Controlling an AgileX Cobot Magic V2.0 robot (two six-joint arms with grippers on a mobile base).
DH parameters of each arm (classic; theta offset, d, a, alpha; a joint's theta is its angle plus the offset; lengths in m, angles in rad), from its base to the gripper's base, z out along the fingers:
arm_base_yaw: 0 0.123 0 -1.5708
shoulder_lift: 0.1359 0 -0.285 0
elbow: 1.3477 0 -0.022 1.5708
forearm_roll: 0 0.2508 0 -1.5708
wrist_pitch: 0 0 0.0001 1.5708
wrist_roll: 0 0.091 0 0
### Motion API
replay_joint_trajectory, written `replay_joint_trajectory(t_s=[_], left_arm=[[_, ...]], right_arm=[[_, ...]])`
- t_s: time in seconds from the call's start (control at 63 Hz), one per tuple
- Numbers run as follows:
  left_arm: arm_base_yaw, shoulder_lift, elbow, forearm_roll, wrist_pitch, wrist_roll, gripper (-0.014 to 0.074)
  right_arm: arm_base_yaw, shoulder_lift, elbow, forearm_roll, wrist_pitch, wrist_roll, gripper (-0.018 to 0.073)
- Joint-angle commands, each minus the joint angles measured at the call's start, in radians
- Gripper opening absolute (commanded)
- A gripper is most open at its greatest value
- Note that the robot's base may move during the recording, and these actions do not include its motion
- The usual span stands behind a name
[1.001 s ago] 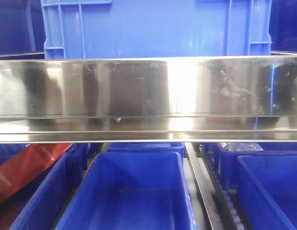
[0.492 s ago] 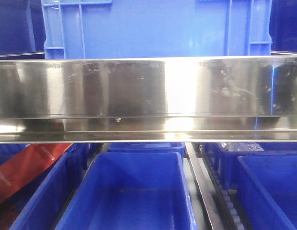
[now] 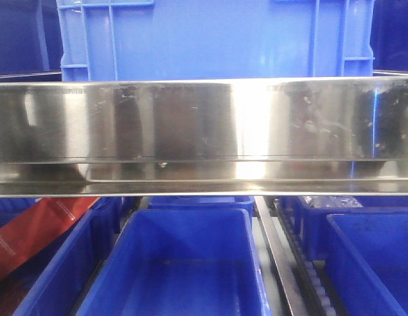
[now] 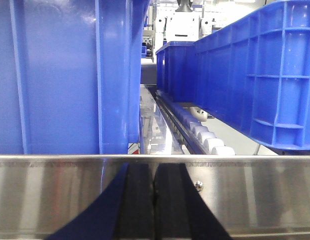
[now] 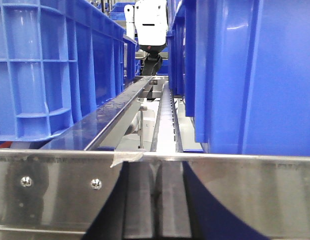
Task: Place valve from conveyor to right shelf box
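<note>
No valve and no conveyor show in any view. My left gripper (image 4: 155,172) is shut and empty, its black pads pressed together in front of a shiny steel shelf rail (image 4: 255,192). My right gripper (image 5: 156,172) is also shut and empty, close in front of a steel rail (image 5: 60,187). Blue shelf boxes stand behind the rails: one on the left (image 4: 60,75) and one on the right (image 4: 255,70) in the left wrist view, one on the left (image 5: 50,65) and one on the right (image 5: 250,75) in the right wrist view. Neither gripper shows in the front view.
The front view faces a wide steel shelf rail (image 3: 204,131) with a blue crate (image 3: 210,36) above. Below stand open blue bins (image 3: 184,263), one at the right (image 3: 375,257), and a red package (image 3: 39,227) at the left. White rollers (image 4: 207,140) run between boxes.
Only the bright reflections on the steel rail have shifted slightly to the right. The bins and crate look the same.
</note>
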Motion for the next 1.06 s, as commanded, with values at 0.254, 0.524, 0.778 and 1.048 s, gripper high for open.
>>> replay_joint_trajectory(t_s=[0.254,0.524,0.778,1.048], left_arm=[[0.002,-0.005,-0.001,-0.005,-0.025,0.002,-0.0111],[0.002,-0.005,-0.001,-0.005,-0.025,0.002,-0.0111],[0.002,-0.005,-0.001,-0.005,-0.025,0.002,-0.0111],[0.002,-0.005,-0.001,-0.005,-0.025,0.002,-0.0111]], right_arm=[[-0.006,-0.004,0.002,-0.011,-0.017,0.0,-0.0163],[-0.006,-0.004,0.002,-0.011,-0.017,0.0,-0.0163],[-0.006,-0.004,0.002,-0.011,-0.017,0.0,-0.0163],[-0.006,-0.004,0.002,-0.011,-0.017,0.0,-0.0163]])
